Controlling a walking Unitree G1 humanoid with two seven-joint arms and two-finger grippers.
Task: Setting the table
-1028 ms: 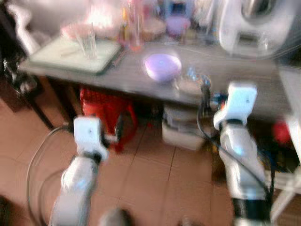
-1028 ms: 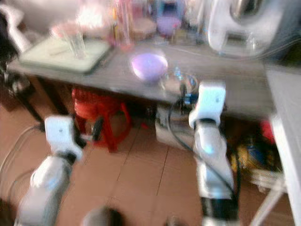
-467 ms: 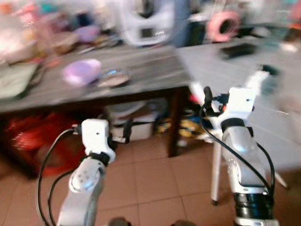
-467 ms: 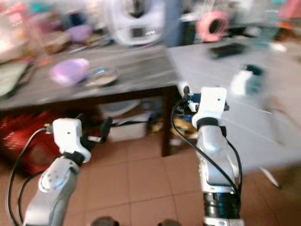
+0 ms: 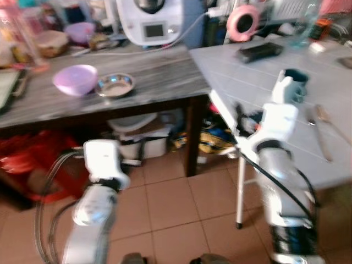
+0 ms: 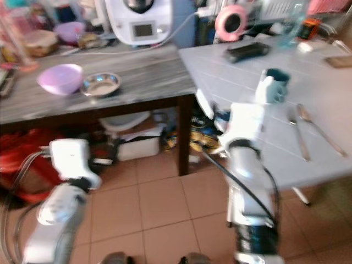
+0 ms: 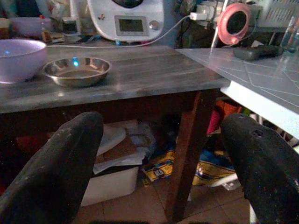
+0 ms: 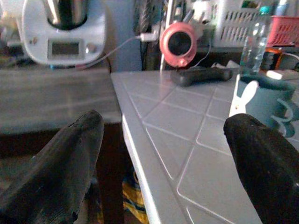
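A purple bowl [image 5: 75, 78] and a small steel bowl [image 5: 115, 84] sit side by side on the dark wooden table [image 5: 159, 69]. To its right, on the white tiled table [image 5: 247, 82], stands a teal mug with a white rabbit figure [image 5: 290, 85], with a spoon and fork [image 6: 305, 129] lying nearer the edge. My left gripper [image 7: 161, 126] is open and empty, held low in front of the wooden table, facing the steel bowl [image 7: 77, 71]. My right gripper [image 8: 163, 123] is open and empty at the tiled table's near corner, with the mug [image 8: 261, 100] ahead.
A white kitchen appliance [image 5: 149, 21] stands at the back of the wooden table. A black remote [image 5: 259, 51], a pink round fan [image 5: 242, 21] and a bottle [image 6: 289, 25] lie toward the far side of the tiled table. Boxes and bags [image 5: 137, 137] sit under the wooden table, and a red stool [image 5: 27, 159] at left.
The whole view has swung to the right, from the wooden table toward the white tiled table. Both arms stay raised in front with the fingers apart.
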